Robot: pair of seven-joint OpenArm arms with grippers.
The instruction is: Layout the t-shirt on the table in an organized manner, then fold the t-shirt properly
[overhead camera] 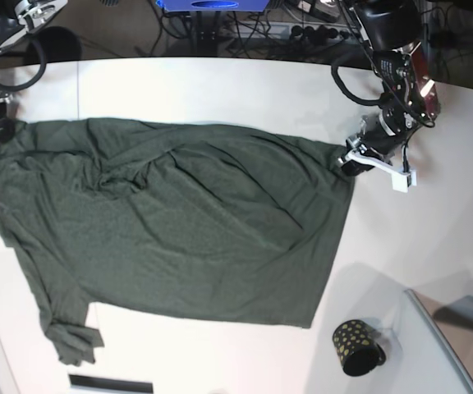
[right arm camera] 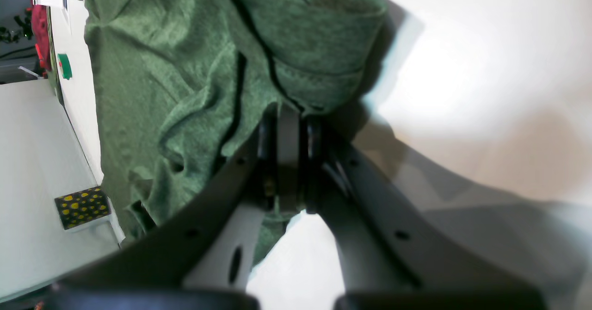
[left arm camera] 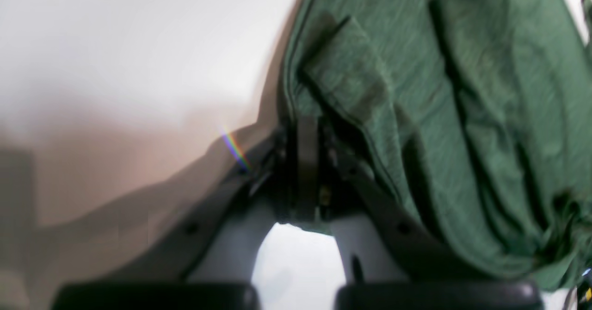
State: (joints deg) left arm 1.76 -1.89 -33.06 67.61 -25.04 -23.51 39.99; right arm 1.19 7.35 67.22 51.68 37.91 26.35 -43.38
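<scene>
Item one, as I see it from my station: a large dark green thin-fabric t-shirt (overhead camera: 171, 230), spread across the smooth white curved-edge table (overhead camera: 245, 90), wrinkled, one sleeve bunched at the near corner. My left gripper (left arm camera: 307, 129) has its jaws closed on the shirt's hem edge, cloth fanning ahead and to its right. My right gripper (right arm camera: 289, 120) is likewise pinched shut on a folded corner, fabric ahead and leftward. Item two: a small black cup with gold dots (overhead camera: 357, 347), standing well clear of both tools.
</scene>
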